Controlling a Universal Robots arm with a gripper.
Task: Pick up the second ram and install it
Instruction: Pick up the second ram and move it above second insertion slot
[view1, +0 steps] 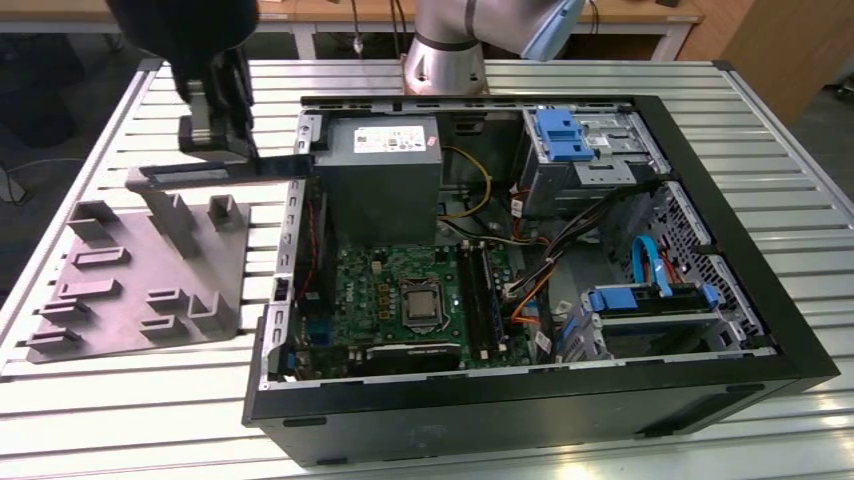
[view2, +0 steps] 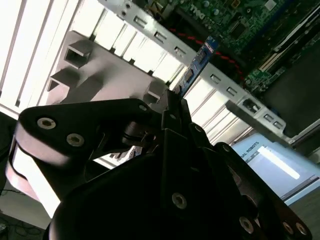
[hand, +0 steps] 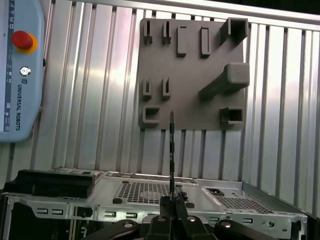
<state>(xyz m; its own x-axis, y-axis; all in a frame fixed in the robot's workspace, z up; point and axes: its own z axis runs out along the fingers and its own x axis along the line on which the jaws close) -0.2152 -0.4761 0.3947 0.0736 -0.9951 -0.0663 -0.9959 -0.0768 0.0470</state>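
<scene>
In the exterior view, my gripper (view1: 218, 150) hangs above the table at the left, over the far edge of the grey moulded tray (view1: 134, 290). It is shut on the second ram (view1: 220, 173), a thin dark stick held level, with one end reaching the open computer case's wall. The first wrist view shows the ram (hand: 171, 145) edge-on, running out from the gripper (hand: 172, 202) over the tray (hand: 190, 70). The second wrist view shows the ram (view2: 196, 67) pointing from the gripper (view2: 170, 105) towards the motherboard (view2: 235, 25).
The open computer case (view1: 534, 400) lies on the slatted metal table (view1: 134, 400), with its motherboard (view1: 400, 290), power supply (view1: 380, 160), cables and blue drive bays (view1: 574, 135) exposed. A pendant with a red button (hand: 22, 40) lies on the table beside the tray.
</scene>
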